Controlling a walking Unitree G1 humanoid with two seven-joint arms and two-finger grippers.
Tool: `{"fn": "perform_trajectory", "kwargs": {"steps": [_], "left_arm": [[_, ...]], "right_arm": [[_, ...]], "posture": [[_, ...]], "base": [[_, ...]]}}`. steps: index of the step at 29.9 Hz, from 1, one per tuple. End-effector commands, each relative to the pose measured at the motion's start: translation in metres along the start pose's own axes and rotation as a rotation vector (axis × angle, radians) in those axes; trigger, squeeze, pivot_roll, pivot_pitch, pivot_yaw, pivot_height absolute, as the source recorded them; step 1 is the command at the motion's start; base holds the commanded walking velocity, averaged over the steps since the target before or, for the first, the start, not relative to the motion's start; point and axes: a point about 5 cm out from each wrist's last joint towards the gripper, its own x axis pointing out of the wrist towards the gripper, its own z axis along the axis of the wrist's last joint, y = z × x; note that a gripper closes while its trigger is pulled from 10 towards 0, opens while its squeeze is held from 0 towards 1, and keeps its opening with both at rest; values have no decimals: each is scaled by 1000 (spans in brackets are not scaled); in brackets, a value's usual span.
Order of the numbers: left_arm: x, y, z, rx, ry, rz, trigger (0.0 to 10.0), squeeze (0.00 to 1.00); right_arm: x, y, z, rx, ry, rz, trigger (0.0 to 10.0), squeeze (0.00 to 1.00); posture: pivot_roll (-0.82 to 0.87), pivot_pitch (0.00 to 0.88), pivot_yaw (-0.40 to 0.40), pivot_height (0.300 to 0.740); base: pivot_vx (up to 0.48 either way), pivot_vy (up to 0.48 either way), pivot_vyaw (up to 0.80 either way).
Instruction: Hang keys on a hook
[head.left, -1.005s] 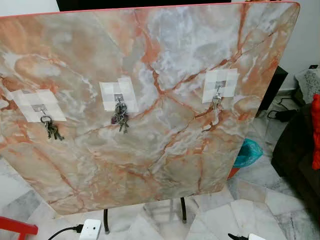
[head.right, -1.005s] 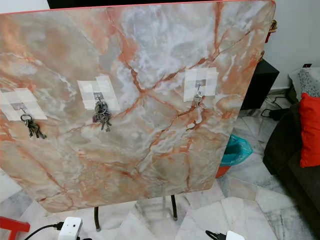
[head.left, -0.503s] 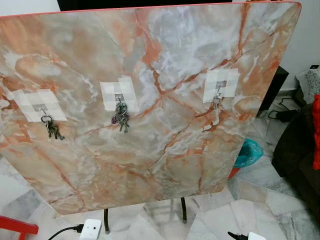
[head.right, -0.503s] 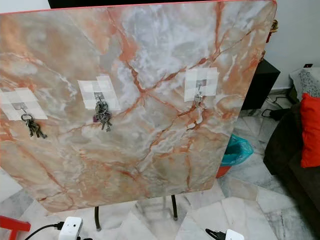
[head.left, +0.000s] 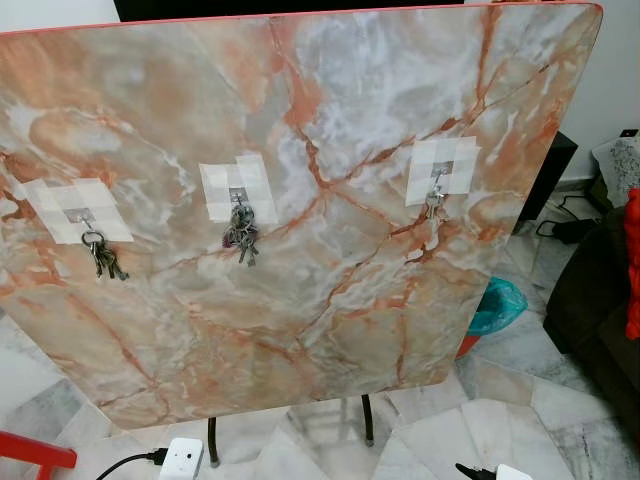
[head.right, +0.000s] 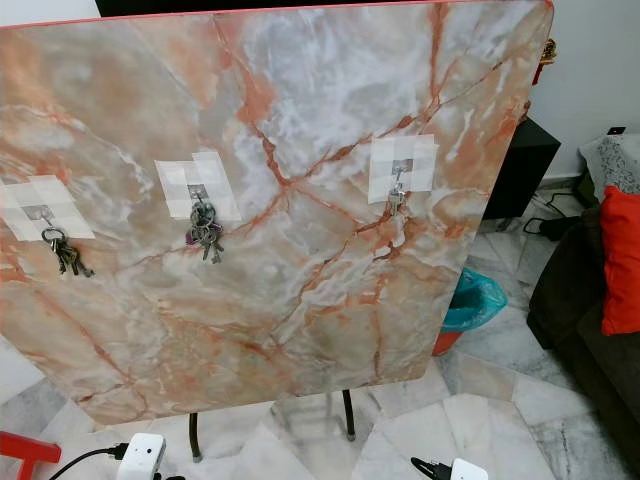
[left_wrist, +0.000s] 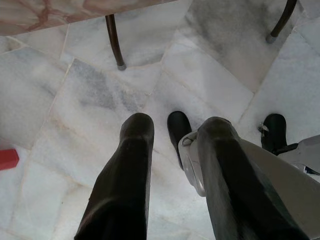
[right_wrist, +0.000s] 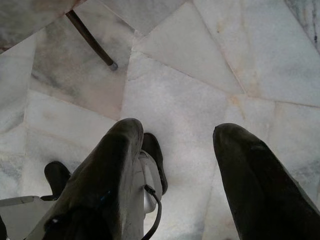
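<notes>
Head views show three bunches of keys already hanging on the tilted marble board (head.left: 330, 290): left keys (head.left: 103, 259) on the left hook (head.left: 86, 218), middle keys (head.left: 241, 238) on the middle hook (head.left: 237, 198), and right keys (head.left: 433, 205) on the right hook (head.left: 439, 175). Each hook sits on a pale tape patch (head.left: 238, 187), all roughly in one row across the board, well apart from each other.

Both arms just hang low, so all the keys are well above and ahead of the pincers, nowhere near them. The left gripper (left_wrist: 176, 131) points down at the marble floor (left_wrist: 80, 110), fingers (left_wrist: 131, 165) apart with nothing between them. Past its tips is one of the board's dark metal legs (left_wrist: 113, 35), and off to one side a bit of a red thing (left_wrist: 7, 158) on the floor. The right gripper (right_wrist: 179, 135) is the same deal: fingertips spread wide, empty, aimed at floor tiles, with another leg (right_wrist: 91, 39) beyond it.

Further out from the board there's a teal bag (head.left: 496, 303) and a dark sofa (head.right: 585, 330) with a red cushion (head.right: 620, 262).
</notes>
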Motion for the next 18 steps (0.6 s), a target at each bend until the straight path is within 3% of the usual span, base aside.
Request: {"fn": "perform_trajectory", "kwargs": {"steps": [1, 18], "left_arm": [[0, 1, 0, -8, 10, 3, 10000, 0], [0, -6, -4, -40, 13, -31, 10000, 0]], "right_arm": [[0, 1, 0, 8, 5, 3, 10000, 0], [0, 1, 0, -2, -7, 7, 10000, 0]], "posture": [[-37, 0, 1, 740], [-33, 0, -15, 740]], "base": [[0, 0, 0], [0, 0, 0]]}}
